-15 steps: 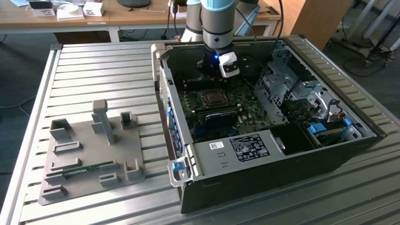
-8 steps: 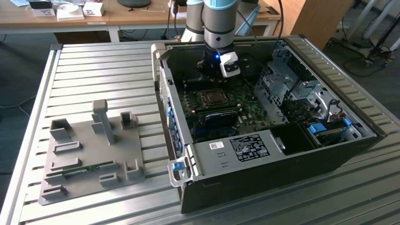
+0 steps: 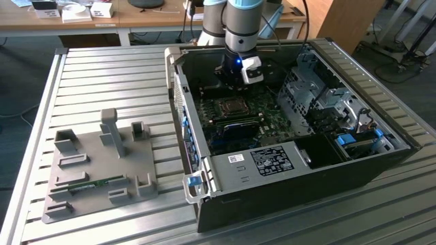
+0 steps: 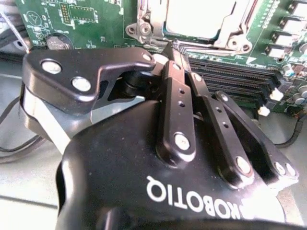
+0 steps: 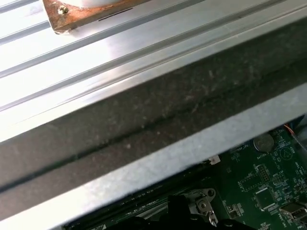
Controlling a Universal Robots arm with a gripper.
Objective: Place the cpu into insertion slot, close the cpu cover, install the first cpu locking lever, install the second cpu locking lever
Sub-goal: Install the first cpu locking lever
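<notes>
tool: black two-finger tool (image 4: 175,50) on the arm, fingers pressed together w/ tips meeting, nothing pinched; hangs inside open black PC case (image 3: 381,168), just beside the socket
cpu: small flat square chip, dull silver-grey top (image 4: 199,17), sits in the square dark insertion slot (image 3: 232,106) on green motherboard (image 4: 86,19)
cover: thin silvery metal cpu cover frame (image 4: 225,36) looks down around chip, judging by second wrist view
levers: can't tell if latched
step tip: likely lever work; approach slow, push w/ closed tips, keep off chip top
table: ribbed aluminium table (image 3: 102,76) carries case
</notes>
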